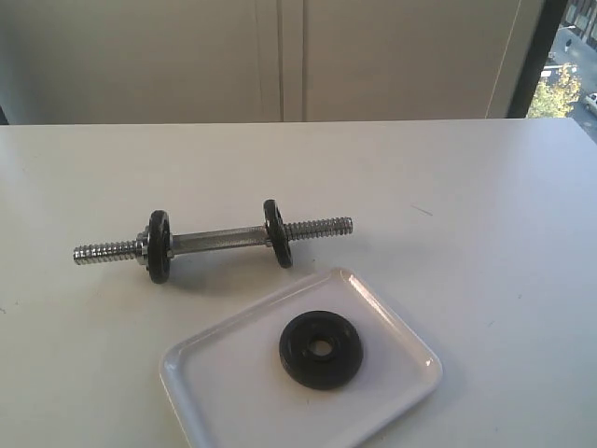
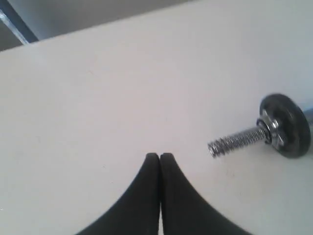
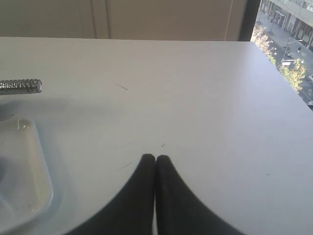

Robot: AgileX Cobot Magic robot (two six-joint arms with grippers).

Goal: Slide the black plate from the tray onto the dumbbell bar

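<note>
Partly cropped tray (image 1: 233,392), black plate (image 1: 297,351) inside, left pincer (image 2: 160,157) closed, right pincer (image 3: 155,158) closed.

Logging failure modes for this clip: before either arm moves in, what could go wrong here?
1. The black plate lies flat on the glossy tray, so jaws may struggle to get an edge and could push it around instead.
2. The dumbbell bar lies loose on the table; pushing a plate onto its threaded end could roll or shove it away unless it is steadied.
</note>
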